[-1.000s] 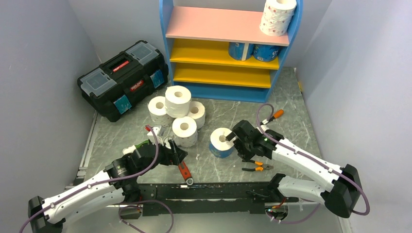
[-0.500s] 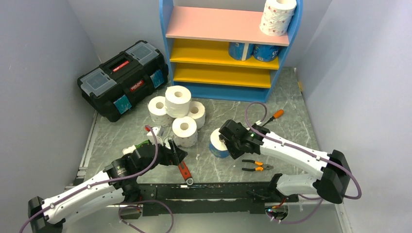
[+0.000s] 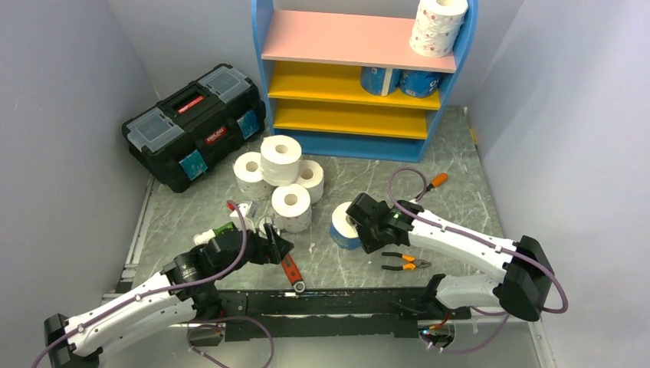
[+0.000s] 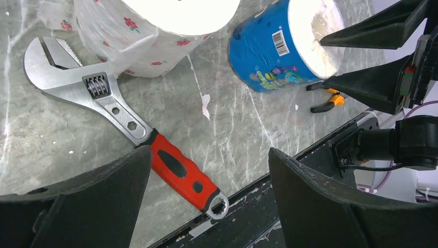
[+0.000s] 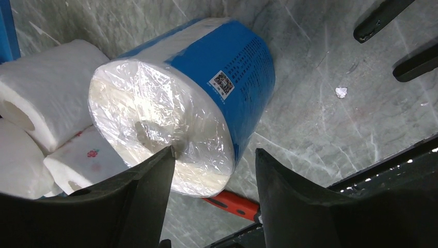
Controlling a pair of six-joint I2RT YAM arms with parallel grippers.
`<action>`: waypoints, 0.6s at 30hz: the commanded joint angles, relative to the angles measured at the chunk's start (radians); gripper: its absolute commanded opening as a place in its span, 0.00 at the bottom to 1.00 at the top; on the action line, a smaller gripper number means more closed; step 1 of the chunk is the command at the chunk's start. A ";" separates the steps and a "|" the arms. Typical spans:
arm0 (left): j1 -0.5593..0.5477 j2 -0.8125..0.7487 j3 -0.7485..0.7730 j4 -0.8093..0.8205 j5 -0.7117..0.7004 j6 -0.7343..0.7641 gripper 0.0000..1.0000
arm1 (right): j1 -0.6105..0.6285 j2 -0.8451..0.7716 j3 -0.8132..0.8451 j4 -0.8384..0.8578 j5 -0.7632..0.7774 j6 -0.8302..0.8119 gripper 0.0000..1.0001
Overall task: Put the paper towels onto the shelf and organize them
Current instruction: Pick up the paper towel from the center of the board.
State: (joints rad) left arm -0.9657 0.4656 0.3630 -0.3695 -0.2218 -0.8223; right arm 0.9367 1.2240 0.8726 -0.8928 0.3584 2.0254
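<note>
Top external view of a grey marbled table [image 3: 460, 176], with a blue-framed shelf [image 3: 263, 84] at the far edge and two white arms at the near edge. On the shelf: one pink-dotted paper towel roll [image 3: 437, 27] upright at the right end of the pink top board, and two blue-wrapped rolls [image 3: 398, 81] side by side on the yellow board just below. Not yet shelved, on the table: a cluster of four white rolls [image 3: 280, 172] near the middle and, just to its right, a single blue-wrapped roll [image 3: 343, 228] standing on end with its core pointing up.

Right gripper [image 3: 362, 222] at that single roll, meeting it from the roll's right side. In the right wrist view, jaws partly apart and straddling the near wall: one finger [image 5: 129, 206] over the white end face beside the core, the other outside the blue wrapper with a sliver of table showing between. No firm hold to be seen.

Left gripper [image 3: 277, 247] wide open, holding nothing, hovering over a red-handled adjustable wrench [image 3: 291, 270], well apart from the roll on its left side. Right arm clearly the nearer one.

Likely next: pinch the wall, lift straight up along the core axis, then carry away from the arm bases toward the shelf. Orange-handled pliers [image 3: 405, 264] just beside the right arm and a black toolbox [image 3: 195, 123] at far left, both seemingly off that path.
</note>
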 commanded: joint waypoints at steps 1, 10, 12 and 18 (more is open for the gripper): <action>0.001 -0.003 0.002 0.011 0.013 -0.008 0.89 | 0.003 0.003 -0.003 0.002 0.018 0.034 0.60; 0.000 0.032 0.003 0.037 0.017 -0.010 0.89 | -0.032 0.013 0.002 0.018 0.046 -0.027 0.62; 0.000 0.033 0.006 0.036 0.018 -0.009 0.89 | -0.034 0.012 0.033 -0.002 0.071 -0.054 0.74; 0.000 0.032 0.006 0.040 0.011 -0.008 0.89 | -0.056 -0.011 0.046 -0.009 0.086 -0.094 0.82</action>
State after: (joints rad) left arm -0.9657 0.4957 0.3630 -0.3641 -0.2214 -0.8288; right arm 0.8967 1.2327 0.8822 -0.8867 0.4057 1.9671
